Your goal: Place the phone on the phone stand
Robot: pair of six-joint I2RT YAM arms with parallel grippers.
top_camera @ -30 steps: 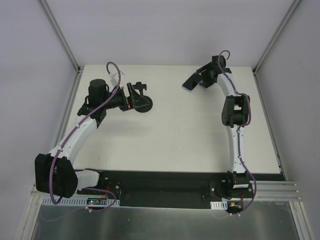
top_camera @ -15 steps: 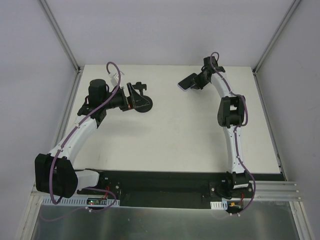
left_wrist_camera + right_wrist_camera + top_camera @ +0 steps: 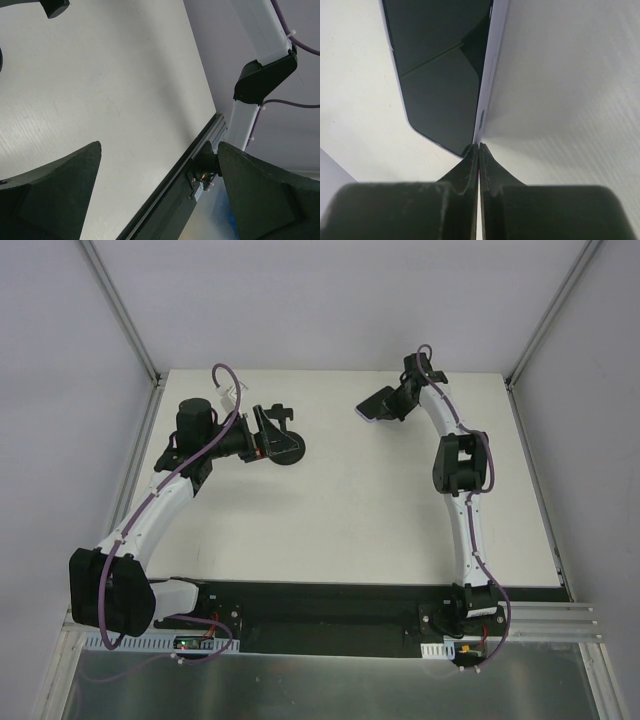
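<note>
Right gripper (image 3: 478, 150): fingertips shut tight beside the corner of the phone (image 3: 437, 75), dark screen showing in the wrist view. Phone location: far part of the table (image 3: 350, 510), right of centre, well apart from the phone stand (image 3: 285, 447). Left gripper (image 3: 159, 150): fingers spread wide, nothing between them, just left of the phone stand, far left of centre.

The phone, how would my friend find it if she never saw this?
Look at the white table, toward its far right side, where the right hand reaches. By its fingertips is the phone, a slim flat rectangle. Its glossy dark screen and pale edge set it apart from the matte black phone stand with a round base, over on the left.
</note>
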